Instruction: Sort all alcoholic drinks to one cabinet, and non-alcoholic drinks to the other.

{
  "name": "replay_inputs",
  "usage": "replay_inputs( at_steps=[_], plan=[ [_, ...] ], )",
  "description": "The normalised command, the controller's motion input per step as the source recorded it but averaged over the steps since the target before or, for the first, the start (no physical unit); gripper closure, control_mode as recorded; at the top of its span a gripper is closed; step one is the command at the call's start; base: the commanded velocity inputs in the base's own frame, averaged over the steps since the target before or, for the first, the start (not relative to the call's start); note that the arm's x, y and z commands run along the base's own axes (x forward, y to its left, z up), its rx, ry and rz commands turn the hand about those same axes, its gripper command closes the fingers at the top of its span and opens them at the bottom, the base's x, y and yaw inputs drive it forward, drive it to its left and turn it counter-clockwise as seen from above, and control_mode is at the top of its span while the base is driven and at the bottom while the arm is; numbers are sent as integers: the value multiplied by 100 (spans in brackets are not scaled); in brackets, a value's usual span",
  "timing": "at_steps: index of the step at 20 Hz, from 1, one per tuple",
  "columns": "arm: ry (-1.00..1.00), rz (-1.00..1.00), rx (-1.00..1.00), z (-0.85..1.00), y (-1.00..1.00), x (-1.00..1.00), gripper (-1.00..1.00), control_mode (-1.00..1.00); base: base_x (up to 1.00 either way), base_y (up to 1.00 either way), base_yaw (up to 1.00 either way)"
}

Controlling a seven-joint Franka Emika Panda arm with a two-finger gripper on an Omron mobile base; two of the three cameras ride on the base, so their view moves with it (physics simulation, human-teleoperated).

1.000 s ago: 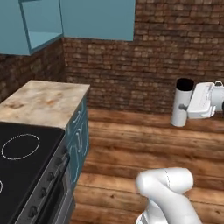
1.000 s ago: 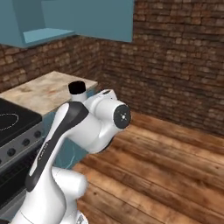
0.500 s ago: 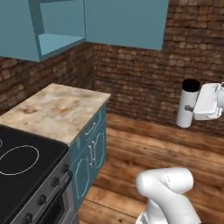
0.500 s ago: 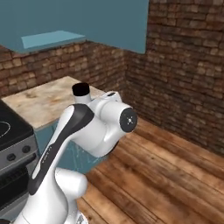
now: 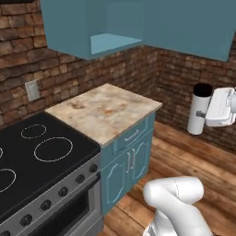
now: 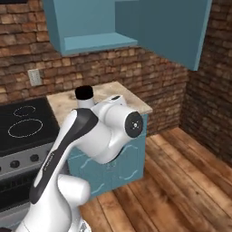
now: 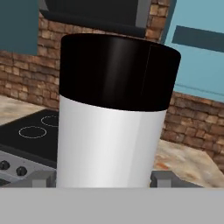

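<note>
My end effector (image 5: 207,115) is clamped on the flask (image 5: 199,109): straight white cylinder, glossy black cap, held upright in the air, off the table (image 5: 103,110). In the left base view it hangs at 3 o'clock over the wood floor (image 5: 193,156), well apart from the table. The right base view hides the flask body behind my arm, just the cap (image 6: 84,93) pokes out at 10 o'clock; it does show the open wall cabinet (image 6: 90,27) with its bare shelf at 12 o'clock. The hand view puts the flask dead centre, stove (image 7: 26,131) at 8 o'clock behind it.
</note>
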Motion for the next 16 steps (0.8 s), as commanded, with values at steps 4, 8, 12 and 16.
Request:
replay_inputs(
  at_steps=[4,8,12,16],
  plan=[
    [0,0,0,0,0,0,100,100,56,-29,44],
    [0,0,0,0,0,0,100,100,58,-53,33],
    [0,0,0,0,0,0,100,100,63,-49,26],
    [0,0,0,0,0,0,100,100,61,-19,23]
  ],
)
